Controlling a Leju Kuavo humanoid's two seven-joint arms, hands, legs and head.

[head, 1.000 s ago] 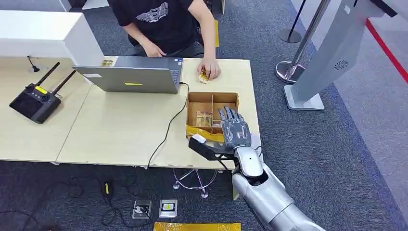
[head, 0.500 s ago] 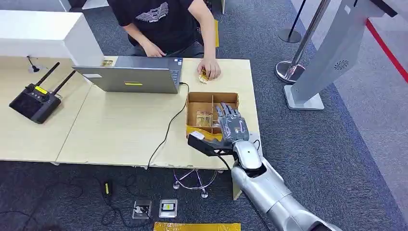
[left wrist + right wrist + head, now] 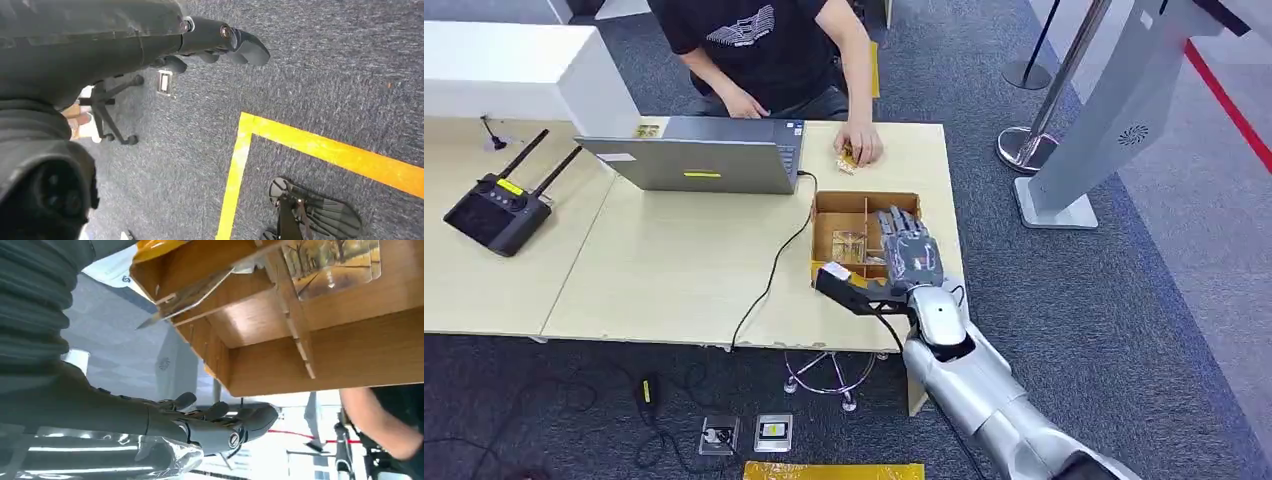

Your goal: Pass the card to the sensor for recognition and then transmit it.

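robot hand (image 3: 911, 255) open above cardboard box (image 3: 826, 212), no legible writing

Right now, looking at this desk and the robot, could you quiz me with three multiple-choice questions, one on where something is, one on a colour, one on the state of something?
1. Where is the robot's right hand?
A. on the laptop
B. over the cardboard box
C. on the floor

2. What colour is the line on the carpet in the left wrist view?
A. yellow
B. green
C. white

3. What is the right hand holding?
A. a card
B. a cable
C. nothing

Answers:
1 B: in the head view the hand is over the right side of the cardboard box, which sits near the table edge.
2 A: the floor line is yellow on dark carpet.
3 C: in the right wrist view the fingers are stretched out with nothing in them, and the card lies in the box.
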